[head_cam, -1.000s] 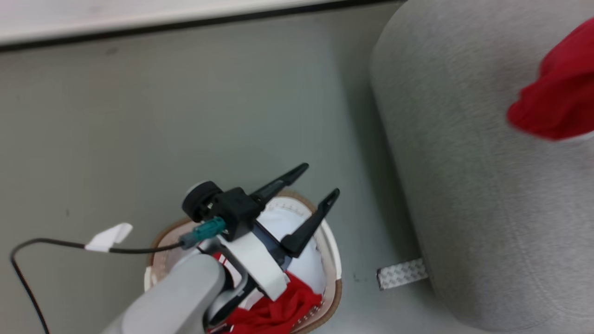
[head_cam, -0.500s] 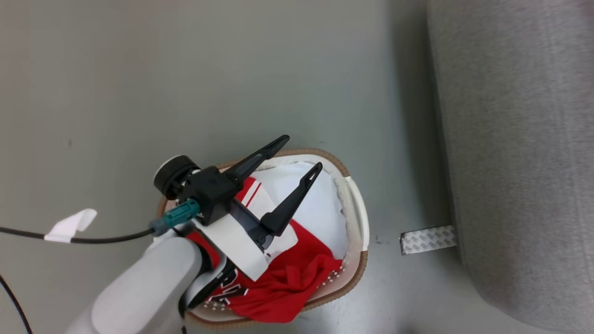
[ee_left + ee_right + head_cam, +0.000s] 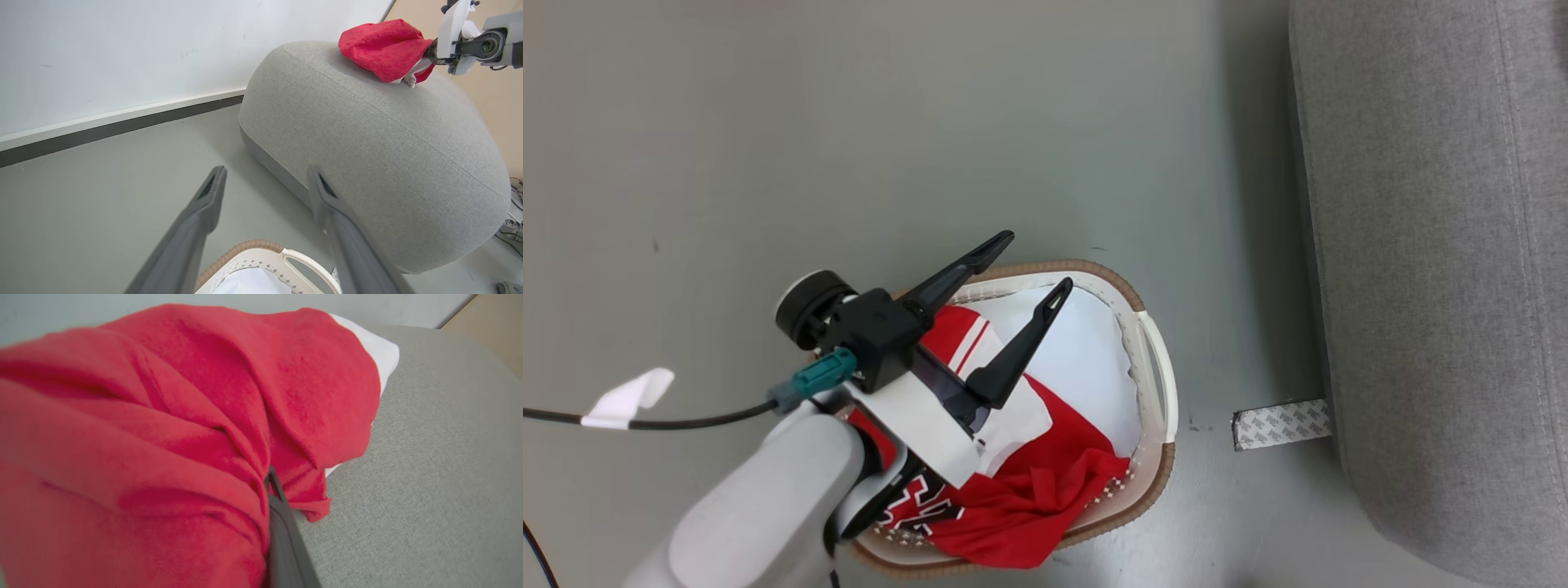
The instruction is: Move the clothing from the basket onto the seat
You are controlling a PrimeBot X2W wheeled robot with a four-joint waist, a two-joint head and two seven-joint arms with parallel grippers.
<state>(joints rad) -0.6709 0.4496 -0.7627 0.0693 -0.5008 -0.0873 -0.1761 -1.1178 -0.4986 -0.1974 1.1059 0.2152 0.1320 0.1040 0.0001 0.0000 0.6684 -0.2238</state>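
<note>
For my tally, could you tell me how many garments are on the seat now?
1: a red garment with white trim rests atop the seat, near one end. Others may lie out of view.

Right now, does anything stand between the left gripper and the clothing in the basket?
Nothing visible does. The left gripper hangs open over the basket, and the clothing lies uncovered below its fingers.
</note>
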